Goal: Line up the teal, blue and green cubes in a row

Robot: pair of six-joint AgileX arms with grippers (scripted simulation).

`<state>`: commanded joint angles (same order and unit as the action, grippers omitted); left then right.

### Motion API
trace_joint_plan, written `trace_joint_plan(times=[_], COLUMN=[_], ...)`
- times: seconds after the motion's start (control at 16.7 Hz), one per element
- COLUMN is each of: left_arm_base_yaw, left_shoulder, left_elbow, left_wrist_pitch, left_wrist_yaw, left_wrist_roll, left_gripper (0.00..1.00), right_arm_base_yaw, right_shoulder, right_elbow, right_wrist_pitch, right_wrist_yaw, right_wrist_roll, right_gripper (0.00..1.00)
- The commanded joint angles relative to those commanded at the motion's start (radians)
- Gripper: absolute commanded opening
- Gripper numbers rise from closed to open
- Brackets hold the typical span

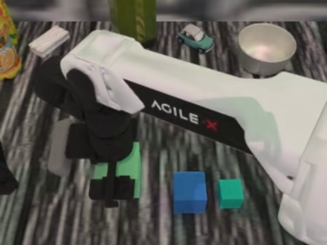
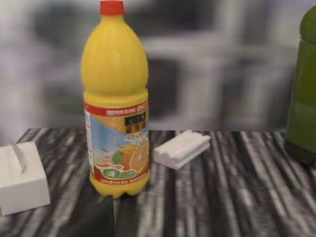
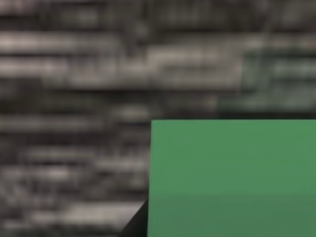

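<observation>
Down at the near-left part of the desk, my right hand hangs over the green cube, its black body covering most of the cube from above. Whether the fingers are apart or pressed on the cube I cannot tell; the top view hides them, and the right wrist view shows only the cube's flat green face filling the corner against the striped surface. The right arm reaches in a long diagonal from the right edge across the middle, wrist bent down over the cube.

To the right of the green cube sits the blue cube, and just beside that the teal cube; the three lie roughly along one line near the front edge, small gaps between them.

My left arm is parked at the far left edge; its wrist view faces an orange juice bottle, a white ridged block and a white box.
</observation>
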<state>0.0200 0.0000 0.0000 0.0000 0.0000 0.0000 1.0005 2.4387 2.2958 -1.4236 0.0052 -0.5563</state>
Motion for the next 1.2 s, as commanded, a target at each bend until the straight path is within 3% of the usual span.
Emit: trace_joint_plan(times=[0.3, 0.66, 0.96, 1.2], left_arm_base_yaw=[0.0, 0.0, 0.0, 0.0], left_shoulder=[0.0, 0.0, 0.0, 0.0], left_elbow=[0.0, 0.0, 0.0, 0.0], left_wrist_pitch=[0.0, 0.0, 0.0, 0.0], left_wrist_yaw=[0.0, 0.0, 0.0, 0.0], left_wrist_roll=[0.0, 0.0, 0.0, 0.0], left_gripper=[1.0, 1.0, 1.0, 1.0], right_arm_base_yaw=[-0.004, 0.0, 0.002, 0.002], right_shoulder=[-0.005, 0.003, 0.007, 0.007], right_elbow=[-0.019, -0.234, -0.264, -0.264], right_wrist_pitch=[0.019, 0.241, 0.272, 0.272], right_wrist_yaw=[-0.001, 0.0, 0.0, 0.0], right_wrist_roll=[0.002, 0.002, 0.002, 0.002], right_gripper=[0.0, 0.0, 0.0, 0.3])
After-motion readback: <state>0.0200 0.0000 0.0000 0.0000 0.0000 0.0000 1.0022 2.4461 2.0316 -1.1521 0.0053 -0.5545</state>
